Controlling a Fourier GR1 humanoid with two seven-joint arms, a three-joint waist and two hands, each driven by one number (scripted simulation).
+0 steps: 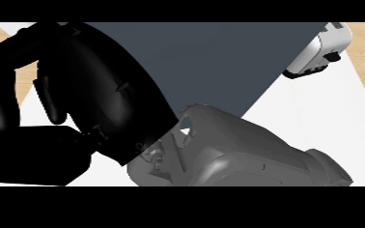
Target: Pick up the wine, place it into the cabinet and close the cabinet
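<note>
**A black hand and a grey forearm crowd the view; the wine bottle is hidden.**

A black hand (85, 92) fills the left of the frame from the upper left down to the lower left, so close that it reads as one dark mass. I cannot tell which side it belongs to or whether its fingers are open, closed or gripping anything. A grey forearm (249, 154) lies across the lower middle and lower right and meets the black mass near the centre. Behind them a flat slate-blue panel (221, 63) spans the upper middle, narrowing downward. The white desk (314, 116) shows at the right, and a white-and-grey rounded part (321, 48) sits at the upper right. With the wine bottle out of sight, its place, look and long axis cannot be told.
</note>
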